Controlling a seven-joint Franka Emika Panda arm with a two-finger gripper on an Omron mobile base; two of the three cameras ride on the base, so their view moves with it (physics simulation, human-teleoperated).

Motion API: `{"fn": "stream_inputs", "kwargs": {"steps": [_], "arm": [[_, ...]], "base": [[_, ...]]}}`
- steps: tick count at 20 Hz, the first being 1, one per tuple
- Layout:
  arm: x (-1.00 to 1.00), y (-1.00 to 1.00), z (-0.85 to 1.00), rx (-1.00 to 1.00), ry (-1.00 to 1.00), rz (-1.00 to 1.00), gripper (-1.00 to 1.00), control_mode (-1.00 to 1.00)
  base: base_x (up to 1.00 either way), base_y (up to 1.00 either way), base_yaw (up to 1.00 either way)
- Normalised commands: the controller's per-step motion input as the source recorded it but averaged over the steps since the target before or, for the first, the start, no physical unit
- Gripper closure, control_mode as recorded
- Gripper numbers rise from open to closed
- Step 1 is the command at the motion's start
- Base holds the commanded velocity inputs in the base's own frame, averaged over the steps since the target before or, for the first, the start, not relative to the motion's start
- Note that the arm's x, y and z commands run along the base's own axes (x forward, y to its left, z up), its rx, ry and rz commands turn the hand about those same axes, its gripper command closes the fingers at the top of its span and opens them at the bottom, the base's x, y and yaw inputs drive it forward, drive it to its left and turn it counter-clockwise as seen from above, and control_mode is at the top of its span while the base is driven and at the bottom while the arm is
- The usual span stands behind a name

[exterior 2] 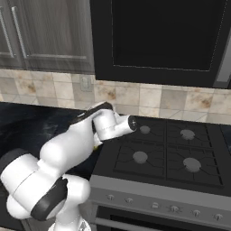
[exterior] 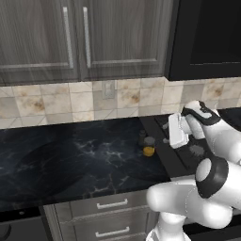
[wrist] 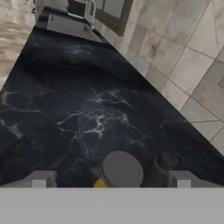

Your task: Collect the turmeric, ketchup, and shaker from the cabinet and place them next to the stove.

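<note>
Two light grey finger tips of the gripper [wrist: 111, 180] stand wide apart at the bottom of the hand view, holding nothing, with the turmeric [wrist: 119, 171] directly between and below them. That jar sits on the black marble-veined counter [exterior: 70, 160], just beside the left edge of the stove [exterior 2: 171, 153], and the shaker [wrist: 161, 167] stands close against it on the wall side (whether the two touch, I cannot tell).

Judging by looks, the turmeric is a short, stiff glass jar with a flat, round grey lid: light, but smooth-sided and breakable, so a grip low across the glass body under the lid would likely be safer than pinching the lid alone. The shaker is slimmer, dark all over with a rounded top; it should be light and easy to tip, best taken around its middle. Its closeness to the jar could let a finger knock it.

Both cabinet [exterior: 70, 37] doors, grey woodgrain with long silver bar handles, are shut above a mottled beige tile backsplash [exterior: 56, 101]. A matte black cooktop carries four grey burner caps, with a steel knob row in front.
</note>
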Motion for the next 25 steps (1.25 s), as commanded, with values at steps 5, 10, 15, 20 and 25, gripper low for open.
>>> {"fn": "stream_inputs", "kwargs": {"steps": [5, 10, 15, 20, 25], "arm": [[-0.63, 0.00, 0.60, 0.12, 0.00, 0.00, -1.00, -1.00], [-0.86, 0.00, 0.51, 0.17, 0.00, 0.00, -1.00, -1.00], [-0.87, 0.00, 0.49, 0.16, 0.00, 0.00, -1.00, -1.00], [-0.83, 0.00, 0.59, 0.13, 0.00, 0.00, -1.00, -1.00], [-0.72, 0.05, 0.68, 0.08, 0.00, 0.00, -1.00, -1.00]], "base": [[0.00, 0.00, 0.00], [0.00, 0.00, 0.00], [0.00, 0.00, 0.00], [0.00, 0.00, 0.00], [0.00, 0.00, 0.00]]}}
